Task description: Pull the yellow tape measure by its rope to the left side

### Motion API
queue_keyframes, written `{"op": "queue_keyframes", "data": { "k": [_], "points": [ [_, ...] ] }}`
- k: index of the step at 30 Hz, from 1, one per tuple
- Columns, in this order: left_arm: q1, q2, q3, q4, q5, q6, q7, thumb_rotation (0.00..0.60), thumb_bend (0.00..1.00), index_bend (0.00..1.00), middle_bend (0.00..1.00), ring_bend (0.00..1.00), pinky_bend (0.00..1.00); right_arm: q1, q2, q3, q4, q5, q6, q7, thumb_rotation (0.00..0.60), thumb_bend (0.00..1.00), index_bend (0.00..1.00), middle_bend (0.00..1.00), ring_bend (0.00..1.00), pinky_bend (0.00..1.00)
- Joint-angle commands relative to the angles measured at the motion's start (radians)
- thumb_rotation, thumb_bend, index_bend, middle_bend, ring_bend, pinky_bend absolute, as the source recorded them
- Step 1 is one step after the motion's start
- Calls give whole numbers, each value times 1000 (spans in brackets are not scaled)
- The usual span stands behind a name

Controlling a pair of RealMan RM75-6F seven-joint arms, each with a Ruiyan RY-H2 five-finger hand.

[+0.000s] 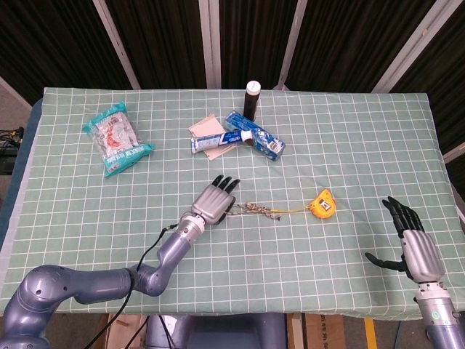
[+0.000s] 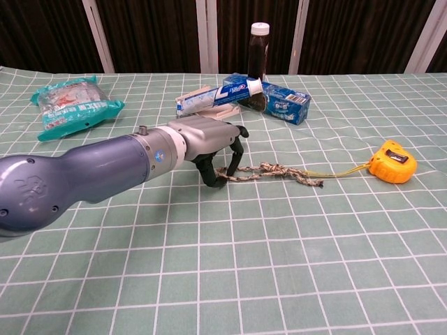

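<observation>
**Yellow tape measure lies right of centre, rope end under the left hand**

Yellow and rounded, with a dark patch on its top face, the tape measure (image 2: 393,161) sits on the green checked cloth of the bench (image 1: 349,145), right of the middle. A thin yellow cord runs from it leftward into a braided, speckled rope (image 2: 276,171) that lies slack and wavy on the cloth.

At the rope's left end the left hand (image 2: 209,139) arches over it, dark fingertips (image 2: 218,178) curled down around the end. Whether they actually pinch the rope cannot be told; the palm hides the contact from above, and the chest view shows only the rope passing between the fingers.

Near the bench's right front edge, well apart from the tape measure, the right hand (image 1: 413,243) is held level with fingers spread, holding nothing. The chest view does not show it.
</observation>
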Motion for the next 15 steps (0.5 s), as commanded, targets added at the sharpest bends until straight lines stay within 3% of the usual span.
{"op": "queue_keyframes", "data": {
  "k": [1,15],
  "points": [
    [0,-2,1,3,0,1,-3,600,521,558,27,0,63,0,1,0,-1,0,-1,0,600,116,0,0,0,0],
    [22,37,2,-37,40,46,-24,600,525,560,35,0,63,1,2,1,-1,2,-3,3,600,115,0,0,0,0]
  ]
}}
